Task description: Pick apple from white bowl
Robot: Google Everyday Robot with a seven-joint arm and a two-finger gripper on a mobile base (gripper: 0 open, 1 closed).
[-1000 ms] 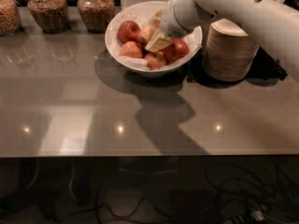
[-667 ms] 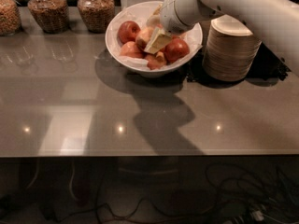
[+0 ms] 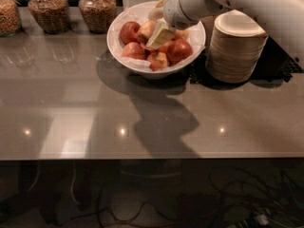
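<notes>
floor under the table: dark, with loose cables (image 3: 259, 215) at the lower right.
table (image 3: 71, 113): glossy grey-brown top, with small light reflections along its near part.
shadow (image 3: 164, 122): dark shape cast on the table just in front of the bowl.
white bowl (image 3: 114, 49): round and wide-rimmed, lined with crumpled white paper; it stands on the far half of the table, near the middle of its width.
apples (image 3: 179, 50): several red and red-yellow ones heaped inside the white bowl.
gripper (image 3: 159, 32): pale, reaching down into the white bowl from the upper right, at the top of the heap of apples; it is closed, but whether it is holding an apple cannot be told.
stack of beige bowls (image 3: 236, 46): just beside the white bowl, on its right.
arm (image 3: 247, 4): white, entering from the upper right and passing above the stack.
jars (image 3: 97, 6): three glass ones in a row at the far left, filled with brown grainy contents.
</notes>
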